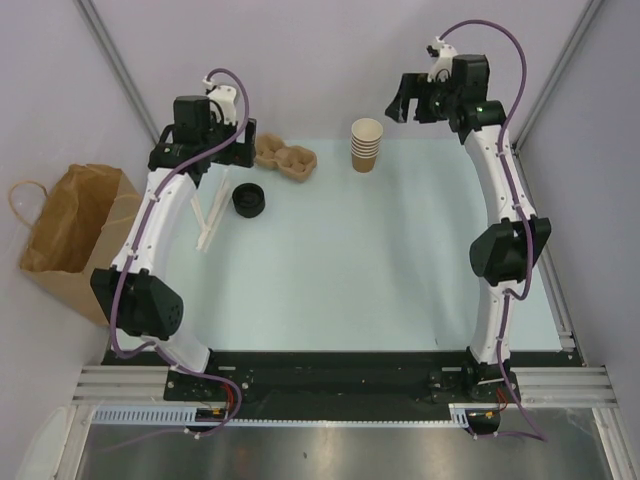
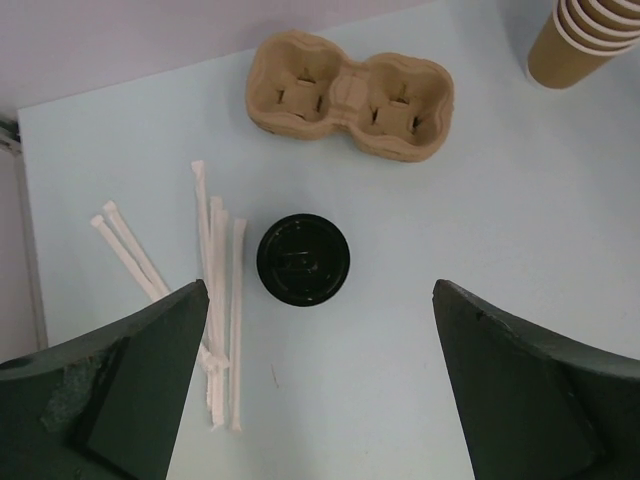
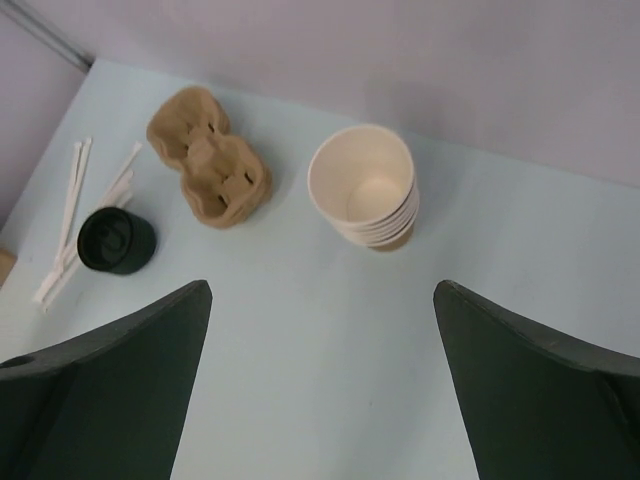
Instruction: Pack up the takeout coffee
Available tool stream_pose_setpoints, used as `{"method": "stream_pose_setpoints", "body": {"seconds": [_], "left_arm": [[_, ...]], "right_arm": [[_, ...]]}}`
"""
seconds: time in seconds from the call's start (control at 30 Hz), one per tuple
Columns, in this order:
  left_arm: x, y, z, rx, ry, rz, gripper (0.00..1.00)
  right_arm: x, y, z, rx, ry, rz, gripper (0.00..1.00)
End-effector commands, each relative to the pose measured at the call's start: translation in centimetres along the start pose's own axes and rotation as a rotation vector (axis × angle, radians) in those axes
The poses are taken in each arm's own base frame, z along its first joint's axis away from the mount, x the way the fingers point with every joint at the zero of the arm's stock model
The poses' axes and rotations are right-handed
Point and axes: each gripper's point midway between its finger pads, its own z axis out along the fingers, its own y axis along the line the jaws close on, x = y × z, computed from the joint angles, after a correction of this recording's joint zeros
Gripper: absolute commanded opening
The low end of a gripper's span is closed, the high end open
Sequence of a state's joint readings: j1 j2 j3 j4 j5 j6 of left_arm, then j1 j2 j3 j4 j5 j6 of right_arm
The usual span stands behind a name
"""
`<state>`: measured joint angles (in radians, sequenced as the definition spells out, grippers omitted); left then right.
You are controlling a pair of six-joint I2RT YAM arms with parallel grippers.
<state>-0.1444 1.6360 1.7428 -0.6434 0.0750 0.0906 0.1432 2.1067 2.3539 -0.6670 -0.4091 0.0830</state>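
Note:
No lidded tan cup shows in any view; the takeout coffee is out of view. A stack of lidless tan paper cups point(image 1: 366, 145) stands at the back middle; it also shows in the right wrist view point(image 3: 363, 185) and at the left wrist view's corner point(image 2: 585, 40). A loose black lid piece point(image 1: 248, 200) sits at back left, with no cup visible under it point(image 2: 303, 258) point(image 3: 115, 240). My left gripper point(image 1: 240, 150) point(image 2: 320, 283) hangs open and empty above it. My right gripper point(image 1: 405, 108) point(image 3: 322, 284) is open and empty, raised near the cup stack.
A tan pulp two-cup carrier point(image 1: 285, 157) point(image 2: 350, 95) point(image 3: 208, 160) lies at the back left. Several white wrapped straws point(image 1: 212, 215) point(image 2: 215, 290) lie left of the lid. An open brown paper bag point(image 1: 70, 235) stands off the table's left edge.

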Motion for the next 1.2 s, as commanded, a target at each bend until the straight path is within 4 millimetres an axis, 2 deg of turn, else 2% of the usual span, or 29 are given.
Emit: {"method": "stream_pose_setpoints", "body": {"seconds": [0.0,0.03,0.2,0.27,0.3,0.57,0.77,0.9,1.0,1.17], "left_arm": [[-4.3,1.3,-3.4,-0.086,-0.166,0.041,0.99],[-4.6,1.9,-4.1,-0.118,-0.183,0.042,1.0],[-4.1,2.3,-4.7,-0.153,-0.194,0.042,1.0],[-4.1,2.4,-5.0,-0.159,-0.197,0.04,1.0],[-3.9,2.4,-5.1,-0.162,-0.197,0.039,1.0],[-3.0,2.7,-5.4,-0.179,-0.183,0.055,1.0],[-2.6,2.6,-5.2,-0.176,-0.172,0.052,1.0],[-2.4,2.7,-5.0,-0.18,-0.171,0.048,0.99],[-2.2,2.9,-4.9,-0.189,-0.165,0.048,0.99],[-2.1,3.0,-4.9,-0.198,-0.162,0.048,0.99]], "right_arm": [[-5.3,-0.8,0.5,0.003,-0.197,0.012,1.0],[-5.6,-1.4,1.0,0.024,-0.215,0.013,1.0],[-7.5,-2.7,2.5,0.078,-0.317,0.012,1.0],[-6.9,-3.3,3.8,0.093,-0.317,0.023,1.0],[-7.3,-3.3,3.9,0.098,-0.331,0.019,1.0],[-2.9,-4.0,8.4,0.108,-0.248,0.014,0.98],[-0.3,-5.0,10.6,0.143,-0.201,0.008,0.83],[0.7,-5.7,11.4,0.161,-0.186,0.02,0.66],[1.6,-5.8,12.0,0.161,-0.17,0.032,0.57],[2.8,-6.2,12.7,0.161,-0.149,0.052,0.54]]}}
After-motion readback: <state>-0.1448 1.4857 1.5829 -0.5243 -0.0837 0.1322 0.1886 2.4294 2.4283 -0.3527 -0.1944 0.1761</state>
